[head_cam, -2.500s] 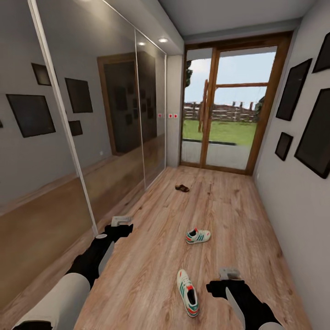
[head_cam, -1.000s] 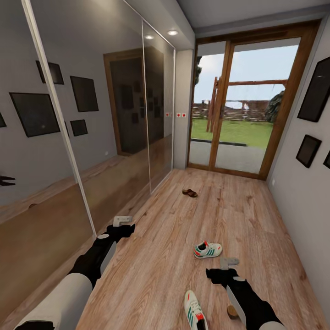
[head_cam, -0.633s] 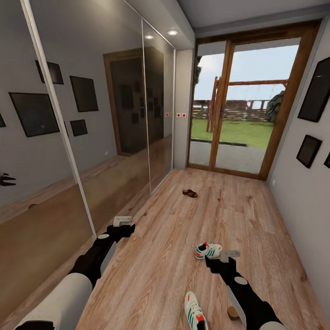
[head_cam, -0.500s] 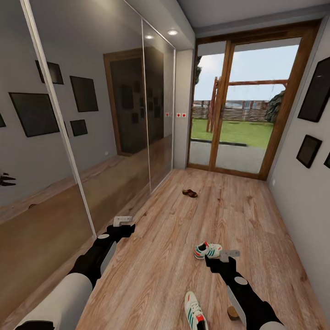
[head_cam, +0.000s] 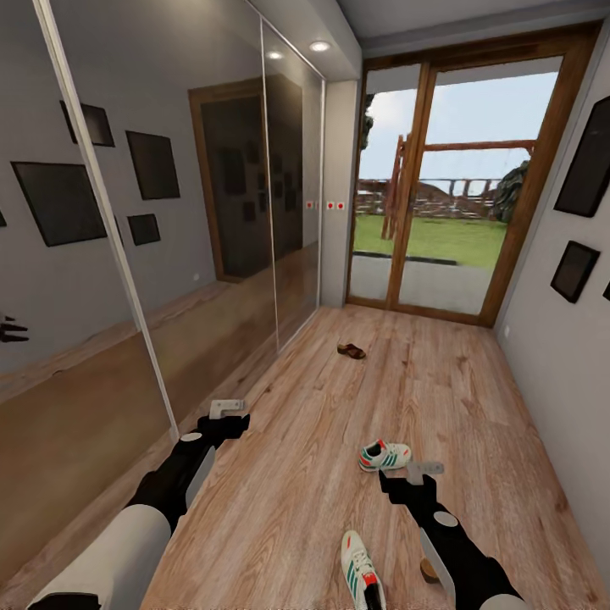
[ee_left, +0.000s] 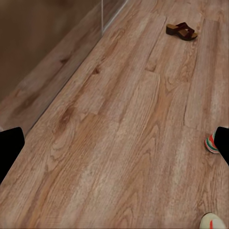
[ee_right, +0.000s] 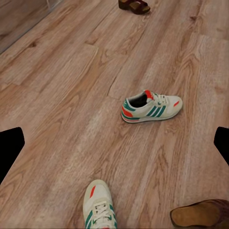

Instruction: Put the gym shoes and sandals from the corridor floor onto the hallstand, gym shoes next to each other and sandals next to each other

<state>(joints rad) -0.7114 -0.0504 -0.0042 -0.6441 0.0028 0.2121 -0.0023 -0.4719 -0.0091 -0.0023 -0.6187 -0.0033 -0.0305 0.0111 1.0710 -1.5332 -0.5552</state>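
Note:
Two cream gym shoes with green stripes lie on the corridor floor [head_cam: 322, 424]: one gym shoe [head_cam: 383, 455] [ee_right: 151, 107] sits just ahead of my right gripper [head_cam: 424, 468] [ee_right: 114, 145], the other gym shoe [head_cam: 360, 576] [ee_right: 100, 207] lies close to my base. A brown sandal [head_cam: 351, 350] [ee_left: 182, 31] [ee_right: 134, 5] rests farther off toward the glass door. The second sandal [head_cam: 430, 572] [ee_right: 200, 214] peeks out beside my right forearm. My left gripper [head_cam: 227, 410] [ee_left: 114, 148] hovers over bare planks. Both grippers are open and hold nothing. The hallstand is out of view.
Mirrored sliding wardrobe doors [head_cam: 169, 254] run along the left side. A grey wall with dark picture frames [head_cam: 576, 271] bounds the right. A wood-framed glass door [head_cam: 440, 212] closes the corridor's far end.
The camera has advanced along the corridor, so the shoes now sit nearer. My right gripper has reached forward toward the farther gym shoe. The left arm has kept its pose.

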